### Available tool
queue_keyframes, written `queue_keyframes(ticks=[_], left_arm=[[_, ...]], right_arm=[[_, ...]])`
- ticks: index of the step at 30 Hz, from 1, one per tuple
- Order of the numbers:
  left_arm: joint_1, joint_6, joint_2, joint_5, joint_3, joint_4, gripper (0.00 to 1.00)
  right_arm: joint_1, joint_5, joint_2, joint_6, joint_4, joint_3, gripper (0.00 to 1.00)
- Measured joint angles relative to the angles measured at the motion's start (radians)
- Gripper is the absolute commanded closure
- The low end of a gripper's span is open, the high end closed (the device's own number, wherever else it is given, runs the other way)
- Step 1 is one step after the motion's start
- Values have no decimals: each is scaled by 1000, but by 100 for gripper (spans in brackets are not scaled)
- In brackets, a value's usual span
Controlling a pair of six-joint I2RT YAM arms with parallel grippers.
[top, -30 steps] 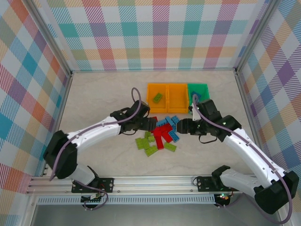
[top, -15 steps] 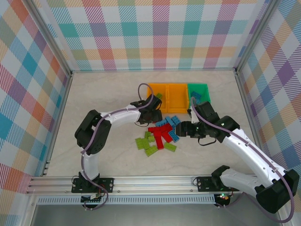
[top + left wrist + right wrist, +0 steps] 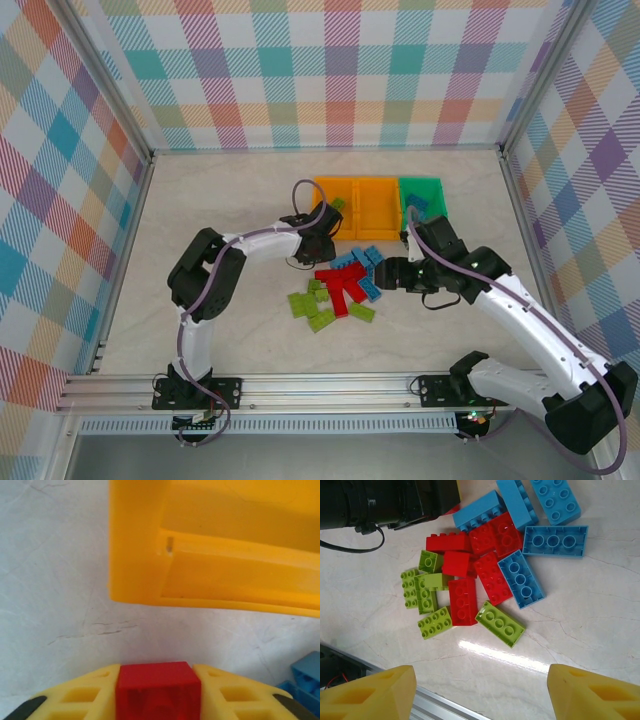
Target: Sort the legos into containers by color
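Top view: the left gripper (image 3: 322, 238) has just come down to the table at the near-left corner of the left orange bin (image 3: 330, 183). A second ago it hung higher up with the arm stretched out; now the arm is folded up. That means a pick is just being made, the carry and drop not yet done. The right gripper (image 3: 392, 272) has barely shifted and hangs at the pile's right edge by the blue legos (image 3: 365, 258). The left orange bin has a green lego (image 3: 337, 206) in it, the green bin (image 3: 425, 182) has a blue lego (image 3: 415, 207), and the middle orange bin (image 3: 380, 183) looks bare. So red probably belongs in the middle one, which would need a shift right from here. Left wrist: the fingers (image 3: 80, 700) pinch a red brick (image 3: 158, 685) between them, held square and touching both pads. The left orange bin (image 3: 135, 540) shows its corner just ahead of the brick, apart from it; the brick is outside the wall, on the table (image 3: 50, 580). Blue legos (image 3: 305, 677) sit at lower right. Right wrist: the right gripper (image 3: 481, 692) is spread wide, with nothing between the fingertips (image 3: 370, 692) and bare table under them. The pile (image 3: 480, 575) lies ahead of it, apart, the nearest piece a green lego (image 3: 500, 623). The left gripper's dark body (image 3: 385, 500) is at upper left beyond the pile. Most legos remain unsorted.
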Motion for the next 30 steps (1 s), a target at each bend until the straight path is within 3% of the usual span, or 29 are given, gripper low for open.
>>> queue_keyframes(ticks=[3, 9, 15, 25, 30], left_arm=[[0, 3, -15, 8, -19, 18, 81], [-21, 34, -121, 34, -41, 10, 81], [-98, 127, -146, 0, 189, 9, 81], [-111, 306, 236, -98, 651, 71, 77], [-109, 349, 389, -116, 761, 52, 52]], right_arm=[[0, 13, -20, 10, 2, 0, 28], [0, 79, -103, 34, 34, -29, 27], [0, 149, -171, 56, 59, -45, 27], [0, 167, -211, 82, 64, -81, 26], [0, 167, -222, 89, 63, -95, 26]])
